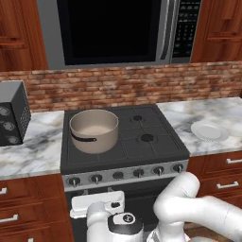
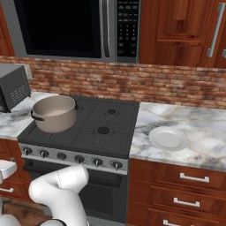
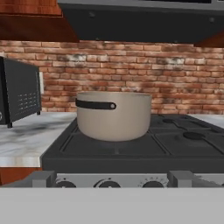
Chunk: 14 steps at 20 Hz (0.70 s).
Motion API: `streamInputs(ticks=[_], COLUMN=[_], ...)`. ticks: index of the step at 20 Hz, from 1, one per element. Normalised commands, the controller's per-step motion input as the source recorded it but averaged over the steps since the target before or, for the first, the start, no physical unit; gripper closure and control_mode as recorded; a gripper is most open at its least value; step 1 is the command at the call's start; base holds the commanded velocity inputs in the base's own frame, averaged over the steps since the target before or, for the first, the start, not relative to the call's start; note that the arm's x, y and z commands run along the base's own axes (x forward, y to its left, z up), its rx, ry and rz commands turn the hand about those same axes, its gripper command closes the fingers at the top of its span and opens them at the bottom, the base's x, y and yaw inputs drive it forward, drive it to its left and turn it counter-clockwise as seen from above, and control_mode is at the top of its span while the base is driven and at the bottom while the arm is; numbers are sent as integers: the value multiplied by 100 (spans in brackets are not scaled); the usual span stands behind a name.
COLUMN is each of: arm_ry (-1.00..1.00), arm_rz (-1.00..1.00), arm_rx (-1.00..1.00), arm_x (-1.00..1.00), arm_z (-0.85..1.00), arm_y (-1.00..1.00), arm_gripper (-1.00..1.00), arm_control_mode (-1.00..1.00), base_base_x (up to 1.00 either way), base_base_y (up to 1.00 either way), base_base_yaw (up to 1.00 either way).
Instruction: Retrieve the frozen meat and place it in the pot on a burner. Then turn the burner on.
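Pot (image 1: 94,130) sits empty on the stove's (image 1: 142,151) front-left burner — no meat seen yet. Your fingers are spread wide, holding nothing — go find the freezer first, keep them open.

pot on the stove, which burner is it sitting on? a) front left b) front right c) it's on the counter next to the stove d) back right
a: the pot sits on the front left burner of the stove, nearest the knobs and on the side of the small black oven, while the white plate lies on the counter on the other side.
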Motion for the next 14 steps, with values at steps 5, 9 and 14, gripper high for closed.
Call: streamInputs(ticks=[5,9,14], arm_ry=[2,0,0], arm_rz=[0,0,0], arm_rx=[1,0,0], arm_x=[30,30,22], arm_z=[-16,-10,-19], arm_y=[13,14,17], arm_gripper=[-100,-100,-100], arm_control_mode=[-100,-100,-100], base_base_x=[0,0,0], base_base_y=[0,0,0], base_base_yaw=[0,0,0])
